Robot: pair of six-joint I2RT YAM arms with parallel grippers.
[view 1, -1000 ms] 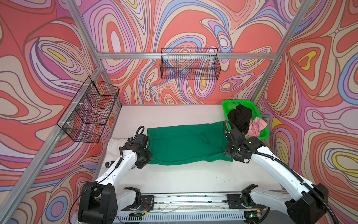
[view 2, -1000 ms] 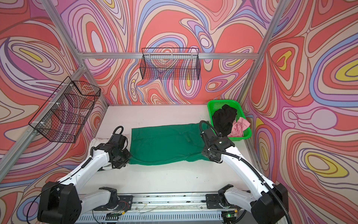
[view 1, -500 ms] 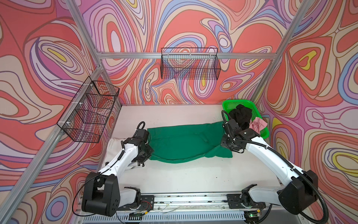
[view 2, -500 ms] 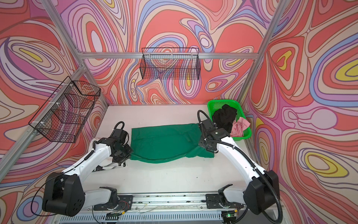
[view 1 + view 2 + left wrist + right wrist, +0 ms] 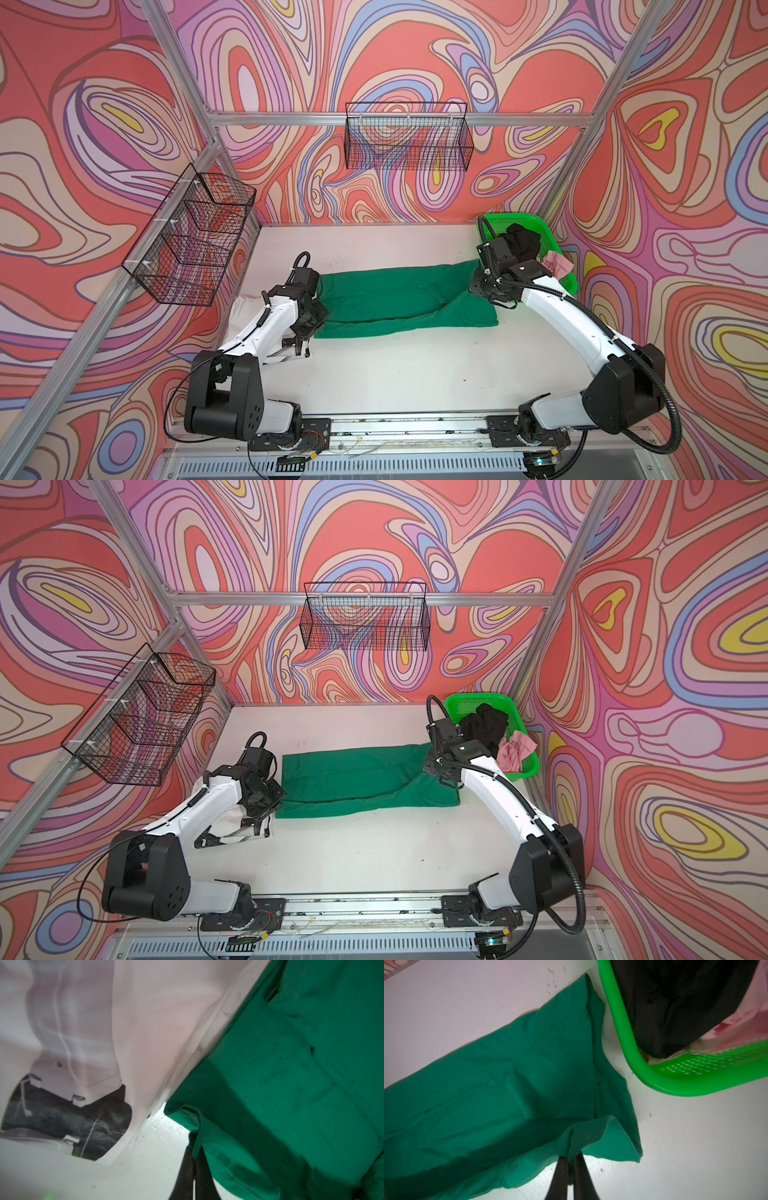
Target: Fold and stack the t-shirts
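Note:
The dark green t-shirt [image 5: 395, 299] [image 5: 357, 779] lies lengthwise across the middle of the white table, with its near edge raised and drawn back over itself. My left gripper [image 5: 316, 311] [image 5: 194, 1153] is shut on the shirt's left end [image 5: 291, 1084]. My right gripper [image 5: 478, 286] [image 5: 572, 1157] is shut on a pinch of cloth at the right end [image 5: 508, 1095]. A white t-shirt with black marks [image 5: 232, 829] [image 5: 145, 1043] lies under my left arm. A black t-shirt [image 5: 523, 245] [image 5: 675, 1001] and a pale pink t-shirt [image 5: 555, 264] [image 5: 747, 1028] sit in the basket.
The bright green plastic basket [image 5: 515, 218] [image 5: 618, 1022] stands at the back right, close beside my right gripper. Black wire baskets hang on the back wall [image 5: 407, 141] and the left wall [image 5: 191, 245]. The arms' base rail [image 5: 407, 428] runs along the front edge.
Both grippers have moved toward the back of the table, carrying the green shirt's near edge up and over the rest of the cloth.

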